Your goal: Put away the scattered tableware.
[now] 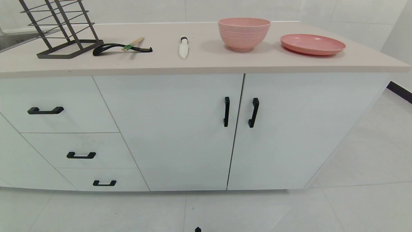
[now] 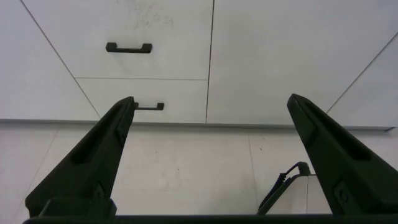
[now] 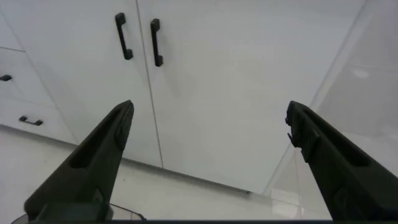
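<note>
- Tableware sits spread along the countertop [image 1: 206, 66], all of it apart from both grippers
- Pink bowl [image 1: 244, 32] stands upright near the back edge, at about one o'clock from the counter's middle
- Pink plate [image 1: 312, 44] lies flat at three o'clock from the bowl, near it but not touching
- White knife [image 1: 183, 48] with a dark band lies at nine o'clock from the bowl, well apart from it, its length running front to back
- Black ladle [image 1: 98, 50] lies further out at nine o'clock from the knife, and the chopsticks [image 1: 132, 44] rest tilted across its handle, touching it
- Wire rack [image 1: 61, 29] stands at nine o'clock from the ladle, with the ladle's head just beside the rack's base
- Below the counter, two cabinet doors [image 1: 180, 129] meet at a pair of upright black handles, and three drawers [image 1: 64, 106] stack at eight o'clock from the doors
- Left gripper [image 2: 210, 102] hangs low before the drawers, fingers spread wide and empty, with floor tiles and a black cable [image 2: 283, 183] beneath it
- Right gripper [image 3: 209, 109] faces the double doors, its fingers also spread wide with nothing held
</note>
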Tool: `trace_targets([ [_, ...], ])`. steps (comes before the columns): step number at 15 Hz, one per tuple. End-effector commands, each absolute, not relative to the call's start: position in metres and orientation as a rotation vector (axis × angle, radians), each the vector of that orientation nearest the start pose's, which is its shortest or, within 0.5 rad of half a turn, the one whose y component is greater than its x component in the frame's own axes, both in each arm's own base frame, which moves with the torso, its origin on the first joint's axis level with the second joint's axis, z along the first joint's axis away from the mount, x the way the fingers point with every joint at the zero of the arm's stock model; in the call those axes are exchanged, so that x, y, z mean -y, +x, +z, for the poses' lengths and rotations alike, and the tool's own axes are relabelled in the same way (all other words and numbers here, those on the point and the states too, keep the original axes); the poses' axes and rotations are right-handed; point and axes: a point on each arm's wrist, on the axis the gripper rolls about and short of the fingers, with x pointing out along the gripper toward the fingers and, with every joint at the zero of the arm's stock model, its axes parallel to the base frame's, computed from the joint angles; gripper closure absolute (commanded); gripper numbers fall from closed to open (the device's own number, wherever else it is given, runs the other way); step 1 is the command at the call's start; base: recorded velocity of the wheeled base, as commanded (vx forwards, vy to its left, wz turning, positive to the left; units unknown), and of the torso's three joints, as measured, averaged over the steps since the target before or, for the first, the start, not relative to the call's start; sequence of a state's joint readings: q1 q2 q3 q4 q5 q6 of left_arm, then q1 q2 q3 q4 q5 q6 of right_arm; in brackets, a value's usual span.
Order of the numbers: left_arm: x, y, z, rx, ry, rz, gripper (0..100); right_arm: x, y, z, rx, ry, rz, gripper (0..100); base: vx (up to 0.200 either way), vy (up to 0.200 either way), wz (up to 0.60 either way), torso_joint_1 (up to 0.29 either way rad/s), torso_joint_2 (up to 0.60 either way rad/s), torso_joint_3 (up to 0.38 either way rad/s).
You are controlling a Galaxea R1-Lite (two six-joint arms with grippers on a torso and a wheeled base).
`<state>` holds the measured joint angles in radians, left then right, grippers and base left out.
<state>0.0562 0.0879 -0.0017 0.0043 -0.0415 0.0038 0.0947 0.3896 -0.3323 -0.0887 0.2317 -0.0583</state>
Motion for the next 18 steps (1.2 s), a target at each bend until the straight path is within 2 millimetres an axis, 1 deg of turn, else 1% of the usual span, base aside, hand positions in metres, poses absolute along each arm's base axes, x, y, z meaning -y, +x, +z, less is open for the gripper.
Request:
trace_targets([
  [1, 0.002, -0.016, 0.077, -0.090, 0.000, 0.015, 0, -0.020, 0.076, 0.209, -0.090, -0.073, 0.444, 0, 0.000, 0.000, 0.00, 0.000, 0.00, 0.000],
  [2, 0.002, -0.016, 0.077, -0.089, -0.001, 0.015, 0, -0.023, 0.086, 0.209, -0.093, -0.079, 0.449, 0, 0.000, 0.000, 0.00, 0.000, 0.00, 0.000],
  [3, 0.002, -0.016, 0.077, -0.090, 0.000, 0.015, 0, -0.029, 0.112, 0.206, -0.089, -0.100, 0.479, 0, 0.000, 0.000, 0.00, 0.000, 0.00, 0.000],
  [4, 0.002, -0.016, 0.077, -0.090, 0.000, 0.015, 0, -0.032, 0.119, 0.205, -0.085, -0.108, 0.498, 0, 0.000, 0.000, 0.00, 0.000, 0.00, 0.000],
  [5, 0.002, -0.016, 0.077, -0.090, -0.001, 0.015, 0, -0.038, 0.141, 0.198, -0.071, -0.142, 0.552, 0, 0.000, 0.000, 0.00, 0.000, 0.00, 0.000],
  [6, 0.002, -0.016, 0.077, -0.090, 0.000, 0.015, 0, -0.040, 0.152, 0.191, -0.064, -0.158, 0.569, 0, 0.000, 0.000, 0.00, 0.000, 0.00, 0.000],
  [7, 0.002, -0.016, 0.077, -0.090, 0.000, 0.015, 0, -0.042, 0.159, 0.186, -0.055, -0.162, 0.582, 0, 0.000, 0.000, 0.00, 0.000, 0.00, 0.000],
  [8, 0.002, -0.016, 0.077, -0.090, 0.000, 0.015, 0, -0.048, 0.170, 0.179, -0.022, -0.172, 0.613, 0, 0.000, 0.000, 0.00, 0.000, 0.00, 0.000],
  [9, 0.002, -0.016, 0.077, -0.090, 0.000, 0.015, 0, -0.060, 0.191, 0.170, 0.056, -0.185, 0.686, 0, 0.000, 0.000, 0.00, 0.000, 0.00, 0.000],
  [11, 0.002, -0.016, 0.077, -0.089, 0.002, 0.012, 0, -0.077, 0.206, 0.163, 0.044, -0.183, 0.777, 0, 0.000, 0.000, 0.00, 0.000, 0.00, 0.000],
  [13, 0.002, -0.016, 0.077, -0.089, -0.001, 0.009, 0, -0.085, 0.214, 0.154, 0.028, -0.182, 0.800, 0, 0.000, 0.000, 0.00, 0.000, 0.00, 0.000],
  [15, 0.002, -0.016, 0.077, -0.087, -0.004, 0.012, 0, -0.088, 0.225, 0.140, 0.009, -0.188, 0.800, 0, 0.000, 0.000, 0.00, 0.000, 0.00, 0.000],
  [16, 0.002, -0.016, 0.077, -0.089, -0.003, 0.011, 0, -0.088, 0.227, 0.138, 0.001, -0.188, 0.801, 0, 0.000, 0.000, 0.00, 0.000, 0.00, 0.000],
  [18, 0.002, -0.016, 0.077, -0.087, 0.000, 0.006, 0, -0.098, 0.245, 0.138, 0.028, -0.189, 0.811, 0, 0.000, 0.000, 0.00, 0.000, 0.00, 0.000],
])
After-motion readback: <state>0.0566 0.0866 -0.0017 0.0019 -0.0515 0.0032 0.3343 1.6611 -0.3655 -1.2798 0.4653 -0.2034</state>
